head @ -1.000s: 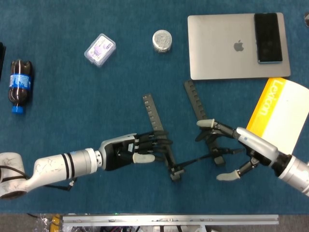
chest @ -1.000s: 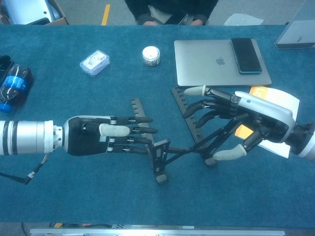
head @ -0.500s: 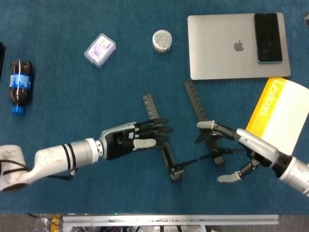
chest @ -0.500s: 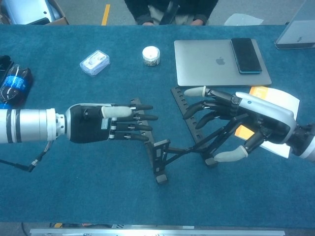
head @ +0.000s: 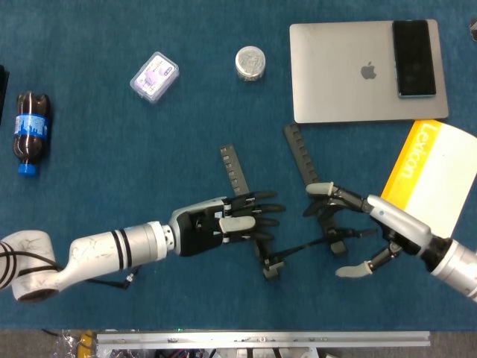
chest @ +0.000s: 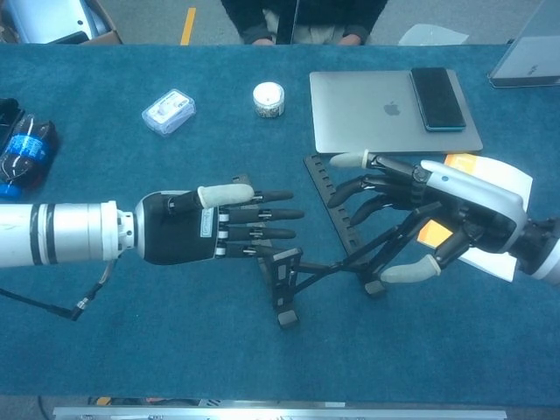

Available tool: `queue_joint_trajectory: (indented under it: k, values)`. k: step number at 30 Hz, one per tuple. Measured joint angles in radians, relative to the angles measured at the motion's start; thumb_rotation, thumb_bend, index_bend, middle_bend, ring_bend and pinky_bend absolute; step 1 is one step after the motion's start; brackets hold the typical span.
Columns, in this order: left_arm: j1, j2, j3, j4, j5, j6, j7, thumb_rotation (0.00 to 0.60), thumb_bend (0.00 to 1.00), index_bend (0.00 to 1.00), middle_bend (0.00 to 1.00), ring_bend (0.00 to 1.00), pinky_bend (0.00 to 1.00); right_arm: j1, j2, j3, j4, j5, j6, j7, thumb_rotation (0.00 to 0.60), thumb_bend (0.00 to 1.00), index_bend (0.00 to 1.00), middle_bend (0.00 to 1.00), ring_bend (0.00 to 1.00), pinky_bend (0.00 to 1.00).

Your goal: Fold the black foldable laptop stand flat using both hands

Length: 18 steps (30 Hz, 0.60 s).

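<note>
The black laptop stand (head: 297,247) lies spread open on the blue table, two notched rails joined by crossed links (chest: 325,268). My left hand (head: 223,224) hovers flat with its fingers stretched out over the near part of the left rail (head: 236,173). In the chest view the left hand (chest: 210,229) hides most of that rail. My right hand (head: 365,227) hovers with spread fingers over the right rail (head: 301,155), its thumb held apart below. The chest view shows the right hand (chest: 437,210) arched over the right rail (chest: 322,185) and links. Neither hand clasps anything.
A closed silver laptop (head: 350,82) with a phone (head: 414,48) on it lies at the back right. A yellow book (head: 436,171) sits close by my right wrist. Farther left are a round tin (head: 250,63), a small plastic box (head: 154,76) and a cola bottle (head: 30,130).
My left hand has moved to the right above the table, its flat fingers now reaching further across the left rail. The right hand and the stand have stayed put.
</note>
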Motion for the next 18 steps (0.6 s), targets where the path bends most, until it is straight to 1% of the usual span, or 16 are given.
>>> queue_joint_trajectory:
  k: [18]
  values:
    - [0.019, -0.034, 0.012, 0.005, -0.004, -0.005, -0.039, 0.530, 0.26, 0.00, 0.07, 0.06, 0.11, -0.007, -0.002, -0.001, 0.014, 0.001, 0.007, 0.011, 0.600, 0.05, 0.11, 0.29, 0.12, 0.28]
